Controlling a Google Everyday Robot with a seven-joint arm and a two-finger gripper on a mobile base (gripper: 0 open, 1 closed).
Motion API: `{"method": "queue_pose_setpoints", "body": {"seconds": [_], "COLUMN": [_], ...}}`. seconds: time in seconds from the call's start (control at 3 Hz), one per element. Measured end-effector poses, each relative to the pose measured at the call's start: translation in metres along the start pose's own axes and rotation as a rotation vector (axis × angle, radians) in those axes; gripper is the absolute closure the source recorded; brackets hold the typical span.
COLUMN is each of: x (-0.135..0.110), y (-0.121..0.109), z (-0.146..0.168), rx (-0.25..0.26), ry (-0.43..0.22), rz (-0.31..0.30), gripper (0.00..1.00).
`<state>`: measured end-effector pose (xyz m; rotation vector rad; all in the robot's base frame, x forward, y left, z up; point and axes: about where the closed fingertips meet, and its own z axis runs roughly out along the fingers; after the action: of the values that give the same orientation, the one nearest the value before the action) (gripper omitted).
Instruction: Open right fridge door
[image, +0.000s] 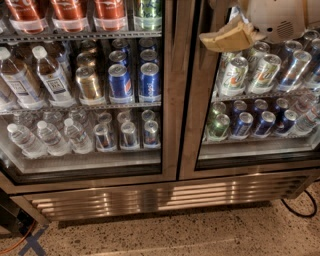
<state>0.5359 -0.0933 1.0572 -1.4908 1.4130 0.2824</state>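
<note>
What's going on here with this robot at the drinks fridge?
A robot arm is working on the right fridge door. Its gripper is up near the top of that door, at the steel frame edge on the side next to the left door. The right door looks shut or very nearly so, so it has not yet been opened. Cans and bottles sit on the shelves behind both glass panes.
</note>
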Motion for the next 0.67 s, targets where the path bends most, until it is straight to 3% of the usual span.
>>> {"method": "queue_pose_setpoints", "body": {"seconds": [0.33, 0.67], "x": [0.0000, 0.0000], "y": [0.0000, 0.0000], "z": [0.0000, 0.0000], "rx": [0.000, 0.000], "ry": [0.000, 0.000], "rz": [0.000, 0.000], "gripper": [0.88, 1.00]}}
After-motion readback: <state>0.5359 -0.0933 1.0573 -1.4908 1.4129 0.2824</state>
